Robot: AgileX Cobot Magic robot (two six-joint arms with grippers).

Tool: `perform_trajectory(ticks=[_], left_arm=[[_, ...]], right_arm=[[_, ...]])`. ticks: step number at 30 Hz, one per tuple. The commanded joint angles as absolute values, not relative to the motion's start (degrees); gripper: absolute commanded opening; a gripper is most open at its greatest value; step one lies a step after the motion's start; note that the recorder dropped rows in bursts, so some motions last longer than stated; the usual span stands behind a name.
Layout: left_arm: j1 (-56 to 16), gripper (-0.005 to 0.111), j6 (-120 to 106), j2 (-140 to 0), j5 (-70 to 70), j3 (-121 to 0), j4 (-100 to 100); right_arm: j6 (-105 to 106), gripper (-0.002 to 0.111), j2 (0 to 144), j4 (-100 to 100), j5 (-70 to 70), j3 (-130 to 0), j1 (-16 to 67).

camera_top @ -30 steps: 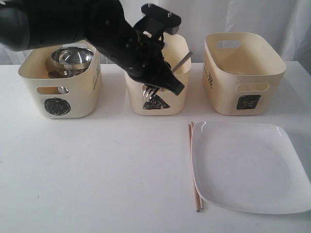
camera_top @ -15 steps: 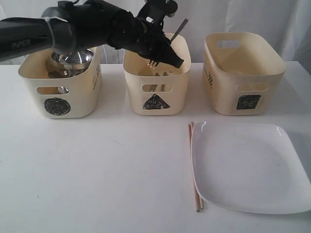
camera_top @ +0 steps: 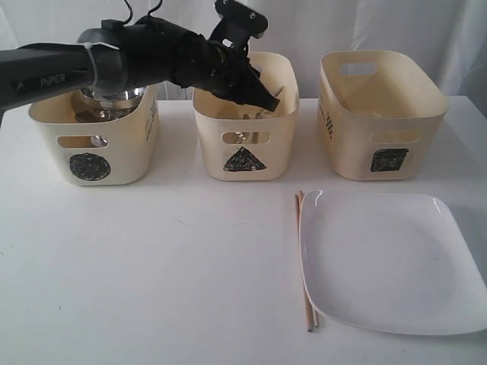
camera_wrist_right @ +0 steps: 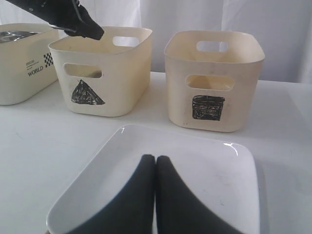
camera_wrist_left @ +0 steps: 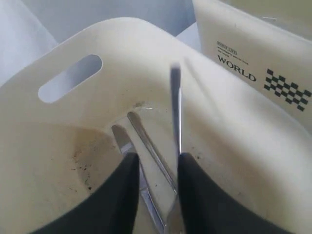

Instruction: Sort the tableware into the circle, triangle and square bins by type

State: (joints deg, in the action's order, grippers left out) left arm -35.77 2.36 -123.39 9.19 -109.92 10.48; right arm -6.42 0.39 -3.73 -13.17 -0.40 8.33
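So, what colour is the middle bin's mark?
Black; the triangle mark shows best in the exterior view.

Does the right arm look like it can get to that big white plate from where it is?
Probably yes. The right tool hangs over the plate, which lies bare on the table with nothing over it. The tool is shut, though, and would have to open first.

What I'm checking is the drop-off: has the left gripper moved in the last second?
Yes: the left gripper moved from in front of the front wall of the triangle bin to over its open top.
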Motion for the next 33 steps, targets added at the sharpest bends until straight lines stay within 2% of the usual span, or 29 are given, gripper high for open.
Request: perform_trajectory(ticks=[1, 5, 11, 13, 21, 28, 33], left_arm=[[-35.62, 0.052, 5.97, -122.69, 10.70, -110.42, 9.43], [-35.76, 0.049, 6.72, -121.36, 13.33, -110.42, 9.43], [-36.76, 0.024, 6.84, -117.98, 22.80, -109.85, 9.43], [-37.52, 0.021, 6.84, -116.02, 24.52, -108.24, 9.43], [-41.80, 0.024, 8.32, -106.72, 33.52, -98.75, 8.63], [-45.32, 0.044, 10.05, -101.51, 35.99, -87.90, 3.02], [-48.20, 0.046, 11.91, -98.50, 32.87, -81.55, 2.59]], right_arm=[[-6.22, 0.000, 0.00, -3.96, -12.71, 0.00, 7.97], [-6.22, 0.000, 0.00, -3.96, -12.71, 0.00, 7.97], [-6.22, 0.000, 0.00, -3.96, -12.71, 0.00, 7.97], [-6.22, 0.000, 0.00, -3.96, -12.71, 0.00, 7.97], [-6.22, 0.000, 0.00, -3.96, -12.71, 0.00, 7.97], [-6.22, 0.000, 0.00, -3.96, -12.71, 0.00, 7.97], [-6.22, 0.000, 0.00, -3.96, -12.71, 0.00, 7.97]])
